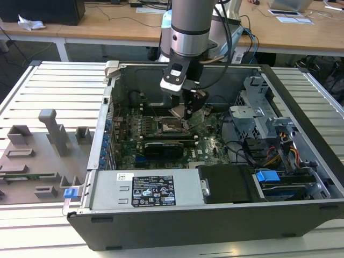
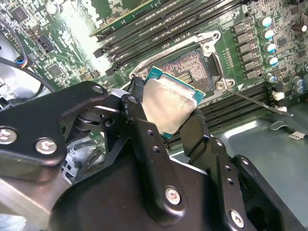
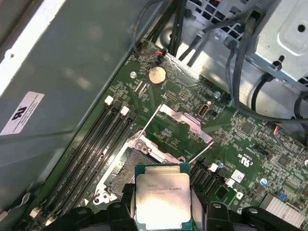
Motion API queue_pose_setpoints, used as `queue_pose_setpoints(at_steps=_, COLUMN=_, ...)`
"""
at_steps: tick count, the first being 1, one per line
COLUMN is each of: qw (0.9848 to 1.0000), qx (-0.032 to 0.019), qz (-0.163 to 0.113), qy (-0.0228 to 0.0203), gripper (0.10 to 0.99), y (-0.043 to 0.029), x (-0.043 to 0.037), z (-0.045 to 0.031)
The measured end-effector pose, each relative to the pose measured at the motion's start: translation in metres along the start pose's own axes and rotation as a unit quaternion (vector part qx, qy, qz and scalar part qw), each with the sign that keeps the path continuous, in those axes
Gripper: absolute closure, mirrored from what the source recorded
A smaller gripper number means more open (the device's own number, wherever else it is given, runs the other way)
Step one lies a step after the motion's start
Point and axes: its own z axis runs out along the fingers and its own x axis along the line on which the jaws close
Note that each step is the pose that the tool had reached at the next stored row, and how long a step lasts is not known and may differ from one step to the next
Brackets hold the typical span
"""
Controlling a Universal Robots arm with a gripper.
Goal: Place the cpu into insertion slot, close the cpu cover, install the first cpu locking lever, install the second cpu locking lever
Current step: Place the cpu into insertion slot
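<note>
My gripper is shut on the cpu, a flat square chip with a silver-grey top and green rim, held by two opposite edges between black fingers. The chip hangs tilted just above the insertion slot, whose dark pin field lies bare inside its grey metal border. In the first wrist view the cpu sits over one corner of the insertion slot, and the cpu cover stands swung up and open beyond it. A thin wire lever juts out beside the slot.
The open computer case surrounds the motherboard. Long memory slots run beside the slot. A black expansion card, the power supply, a drive cage and loose cables are close. A grey fixture board lies at the exterior view's left.
</note>
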Motion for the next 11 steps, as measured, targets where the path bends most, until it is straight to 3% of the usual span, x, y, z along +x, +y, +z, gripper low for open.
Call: queue_pose_setpoints(at_steps=11, qw=0.9990, qx=0.0012, qz=0.045, qy=-0.0020, gripper=0.541, y=0.0000, x=0.0000, z=0.0000)
